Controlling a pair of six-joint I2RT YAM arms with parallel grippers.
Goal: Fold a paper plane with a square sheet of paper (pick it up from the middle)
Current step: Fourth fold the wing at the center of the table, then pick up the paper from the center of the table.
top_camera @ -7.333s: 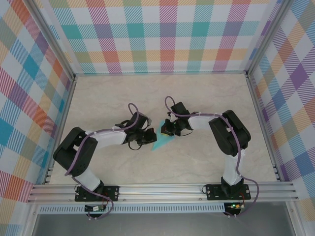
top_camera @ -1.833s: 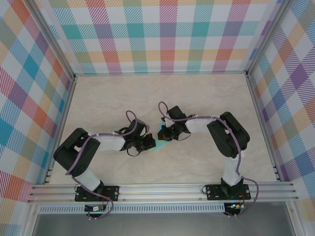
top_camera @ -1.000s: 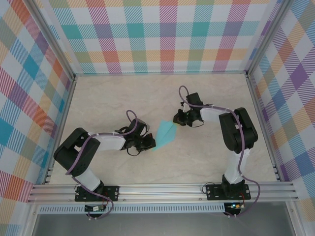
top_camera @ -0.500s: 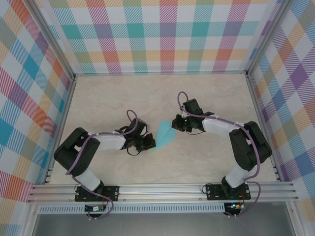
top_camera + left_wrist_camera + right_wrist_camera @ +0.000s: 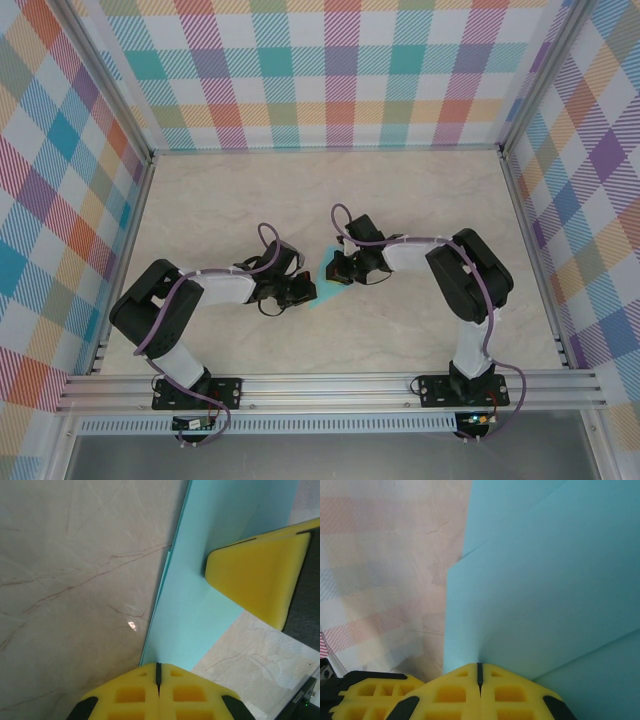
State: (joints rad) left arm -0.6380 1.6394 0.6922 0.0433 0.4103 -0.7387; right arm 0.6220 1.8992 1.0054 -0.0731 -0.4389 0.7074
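Top view, item one: narrow turquoise paper dart [image 5: 321, 283], creased and pointed, lying near the middle of the pale marble-look table top [image 5: 230, 200], now seen as a sliver between the two arms. A second ago I had the right arm drawn back to the paper's edge and the dart lay mostly exposed. The right gripper [image 5: 335, 268] has since come back onto the dart's far end, while the left gripper [image 5: 301, 292] has stayed on the near end. I take this as a return to pressing a crease, with the folding well advanced. Surroundings: checked pastel walls [image 5: 340, 70] and an aluminium frame rail [image 5: 330, 385], both well apart from the work; nothing loose lies in the way except each arm crowding the other. Left wrist view: left gripper [image 5: 158, 669] with its yellow tips together, set at the dart [image 5: 200, 610] edge; the right gripper's yellow foam pad [image 5: 255, 575] rests on the same paper just beyond. Right wrist view: right gripper [image 5: 479, 671] with tips together against the dart [image 5: 545, 580], a layered flap edge visible; whether paper is nipped in the seam I cannot tell.
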